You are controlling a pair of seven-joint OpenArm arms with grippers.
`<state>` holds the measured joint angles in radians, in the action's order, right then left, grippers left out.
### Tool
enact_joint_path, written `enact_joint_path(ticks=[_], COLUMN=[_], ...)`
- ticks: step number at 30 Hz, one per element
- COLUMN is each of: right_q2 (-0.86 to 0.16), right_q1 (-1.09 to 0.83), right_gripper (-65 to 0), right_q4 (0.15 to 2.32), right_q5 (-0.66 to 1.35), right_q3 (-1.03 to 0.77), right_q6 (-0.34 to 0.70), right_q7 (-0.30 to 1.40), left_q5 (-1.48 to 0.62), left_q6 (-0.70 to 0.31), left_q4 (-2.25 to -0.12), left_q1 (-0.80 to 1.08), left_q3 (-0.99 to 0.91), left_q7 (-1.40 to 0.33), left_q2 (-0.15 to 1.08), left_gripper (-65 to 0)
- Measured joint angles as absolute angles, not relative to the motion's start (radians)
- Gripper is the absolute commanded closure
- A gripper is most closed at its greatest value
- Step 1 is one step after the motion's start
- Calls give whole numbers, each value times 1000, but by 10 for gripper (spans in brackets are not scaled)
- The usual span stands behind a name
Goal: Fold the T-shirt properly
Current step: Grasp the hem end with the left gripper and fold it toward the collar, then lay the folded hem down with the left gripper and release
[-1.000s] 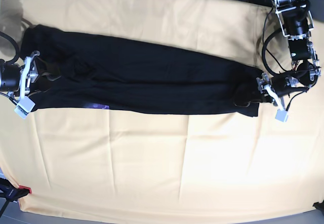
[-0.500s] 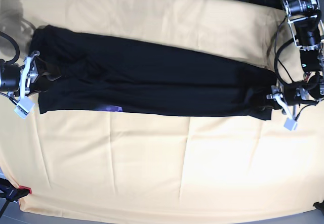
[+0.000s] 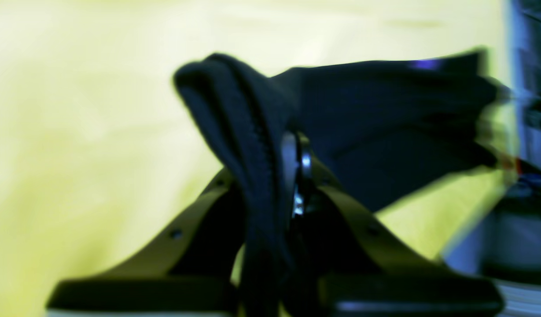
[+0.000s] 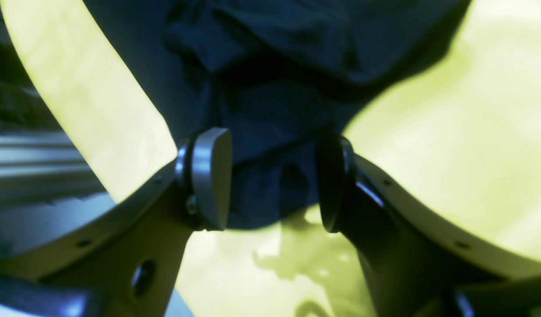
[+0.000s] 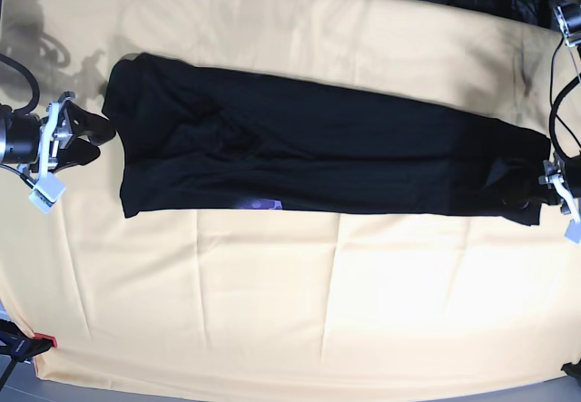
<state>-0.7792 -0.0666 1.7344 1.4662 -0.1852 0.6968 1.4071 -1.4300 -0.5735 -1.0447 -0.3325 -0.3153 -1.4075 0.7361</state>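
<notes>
So the black T-shirt (image 5: pixel 336 148) is the landmark here: it's lying on the pale cloth-covered table (image 5: pixel 272 302) in a long, narrow folded strip, running crosswise in the base view. The left claw (image 5: pixel 534 191) is at the T-shirt's right end in that view, pretty much closed, with a bunch of the black fabric pinched between its fingers. In the left wrist view that gripped bit stands up in a ridge, and the rest of the strip stretches off behind it. Over at the other end, the right claw (image 5: pixel 100 137) is just beside the T-shirt's left edge in the base view, spread wide and with nothing in its grip. From the right wrist camera, the fabric near that claw looks kinda rumpled, with loose folds lying over one another. There's also a little purple patch of print (image 5: pixel 259 204) peeking out along the T-shirt's near edge, left of its middle in the base view. The rest of the fabric showing is plain black.
</notes>
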Motion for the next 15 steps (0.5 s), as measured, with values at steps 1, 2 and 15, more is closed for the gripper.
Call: enact_joint_path(ticks=[1,2,15], right_q2=[-758,-740,-628], right_q1=[-67,-67,-69], right_gripper=[-330,-330,-330], right_q4=[1734,1734,1734], right_q5=[1466,1466,1457], right_q3=[-185,-185,-185], right_q6=[697,696,696], right_q7=[1409,1409,1411], left_q5=[-1462,-1466,-1458], left_q6=[-589,-593,-566], left_q4=[-1045,-1045,-1045], left_q1=[-332,-333,-333], left_q3=[-315,-315,-316], left_q7=[-1402,-1403,-1403], left_q2=[730,722,499], left_gripper=[0,0,0])
